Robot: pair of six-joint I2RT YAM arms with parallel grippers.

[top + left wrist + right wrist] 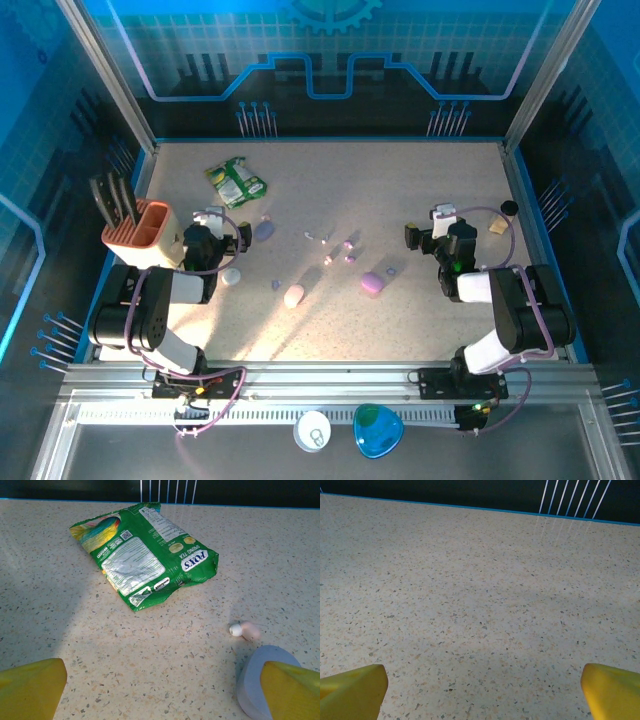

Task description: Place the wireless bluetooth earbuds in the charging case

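Far left: orange tool holder (140, 232) with black handles sticking up, right beside the left arm. Left gripper (161, 692): jaws spread wide, nothing between them but bare table (75, 645), gripping nothing. Green snack packet (145, 555) lies flat ahead of it. Its right-hand finger (292, 690) overlaps the near edge of a lavender case (260, 675) in the wrist view; can't tell if it's touching. One pinkish earbud (246, 630) with a white tip lies loose just beyond that case, apart from it. Small white case (231, 276) sits near the left arm. Mid-table: pink case (294, 296), then purple case (372, 284) to its right, well apart. The other earbuds (350, 243) are scattered loose on the table around and behind those two, too small to tell their colours apart. On the front rail, a white disc (313, 432) next to a blue pad (378, 430). Right gripper (482, 690): jaws just as wide apart, yellow fingers (352, 690) low over bare speckled table, touching and holding nothing. Far right by the wall: a small black round piece (509, 208) and a beige bit (497, 228) just below it.
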